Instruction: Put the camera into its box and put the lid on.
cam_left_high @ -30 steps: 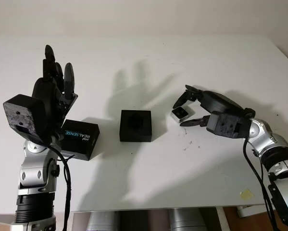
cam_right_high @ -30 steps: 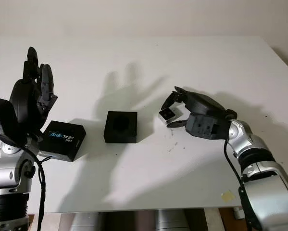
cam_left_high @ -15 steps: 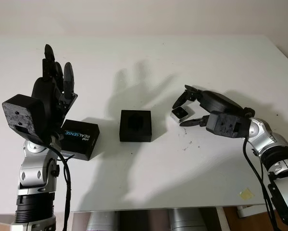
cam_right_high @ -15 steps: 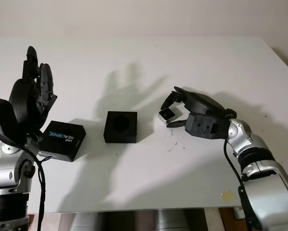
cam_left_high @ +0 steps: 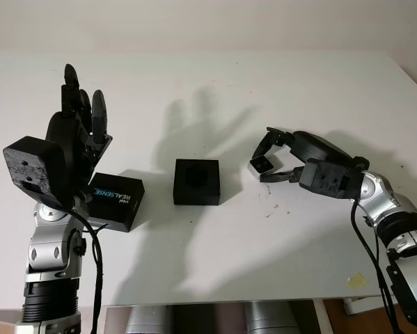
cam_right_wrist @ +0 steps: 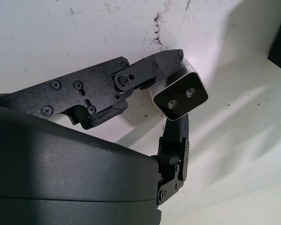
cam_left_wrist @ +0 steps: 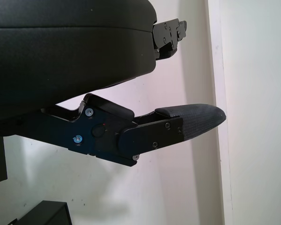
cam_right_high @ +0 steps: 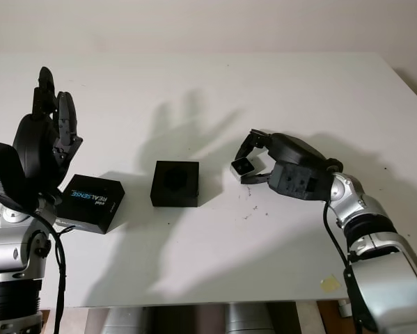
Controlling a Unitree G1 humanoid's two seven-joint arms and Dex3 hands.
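On the white table (cam_left_high: 215, 264), the right hand (cam_left_high: 281, 158) pinches the small camera (cam_left_high: 262, 164) between its fingers (cam_right_wrist: 152, 68), not yet lifted, right of the black box (cam_left_high: 196, 181) (lid (cam_left_high: 116, 201) leftward); left hand (cam_left_high: 76, 129) open, raised.

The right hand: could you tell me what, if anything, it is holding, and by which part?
The right hand grips the small silver camera by its opposite edges, between the fingers, lens face uncovered.
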